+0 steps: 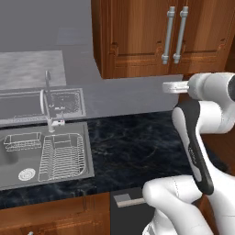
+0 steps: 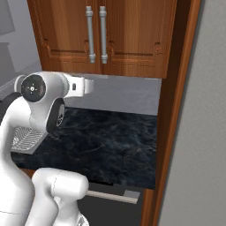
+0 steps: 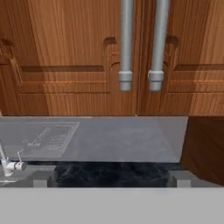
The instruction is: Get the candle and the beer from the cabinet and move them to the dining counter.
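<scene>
Overhead, the cabinet (image 3: pixel 78 57) shut, unlabelled; hand (image 3: pixel 111 178) open.

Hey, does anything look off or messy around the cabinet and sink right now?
Nothing stands out. The cabinet doors are shut and level, their two handles hanging straight. The black counter shows no spill, and the sink racks sit squarely. The gripper is open, holding nothing.

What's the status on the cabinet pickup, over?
Gripper open, empty, facing cabinet. Both doors shut; handles untouched. Nothing in the way.

Glossy reddish wood cabinet (image 3: pixel 65 52), closed
</scene>
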{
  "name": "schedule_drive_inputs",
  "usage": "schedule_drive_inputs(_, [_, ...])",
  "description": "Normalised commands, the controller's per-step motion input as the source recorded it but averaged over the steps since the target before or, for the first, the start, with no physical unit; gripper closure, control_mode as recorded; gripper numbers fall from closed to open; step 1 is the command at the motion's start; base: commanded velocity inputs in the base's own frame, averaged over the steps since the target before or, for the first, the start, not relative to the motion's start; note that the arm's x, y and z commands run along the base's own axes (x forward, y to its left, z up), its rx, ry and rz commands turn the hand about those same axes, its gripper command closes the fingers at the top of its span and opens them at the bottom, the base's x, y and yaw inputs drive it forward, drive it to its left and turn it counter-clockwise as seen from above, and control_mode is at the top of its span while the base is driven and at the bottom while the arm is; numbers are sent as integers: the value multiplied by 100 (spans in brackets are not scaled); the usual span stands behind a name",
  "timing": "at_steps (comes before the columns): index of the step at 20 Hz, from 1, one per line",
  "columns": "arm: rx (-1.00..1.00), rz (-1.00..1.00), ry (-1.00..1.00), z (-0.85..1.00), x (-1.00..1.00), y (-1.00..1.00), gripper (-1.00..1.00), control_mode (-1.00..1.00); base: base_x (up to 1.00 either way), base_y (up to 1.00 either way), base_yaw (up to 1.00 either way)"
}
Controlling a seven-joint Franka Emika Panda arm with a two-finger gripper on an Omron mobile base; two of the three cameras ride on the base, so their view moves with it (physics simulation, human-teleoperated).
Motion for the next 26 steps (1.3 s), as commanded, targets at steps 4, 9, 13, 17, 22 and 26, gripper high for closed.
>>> schedule_drive_inputs(4, [5,0,-34,42,0,-12,-100,-100,0,0,0])
schedule_drive_inputs(9, [2,0,-28,33,0,-2,-100,-100,0,0,0])
schedule_drive_inputs(13, [0,0,-15,21,0,0,-100,-100,0,0,0])
schedule_drive_inputs(17, [0,0,-2,28,0,0,-100,-100,0,0,0])
schedule_drive_inputs(22, [0,0,0,24,12,0,-100,-100,0,0,0])
schedule_drive_inputs(26, [0,0,-1,14,37,0,-100,-100,0,0,0])
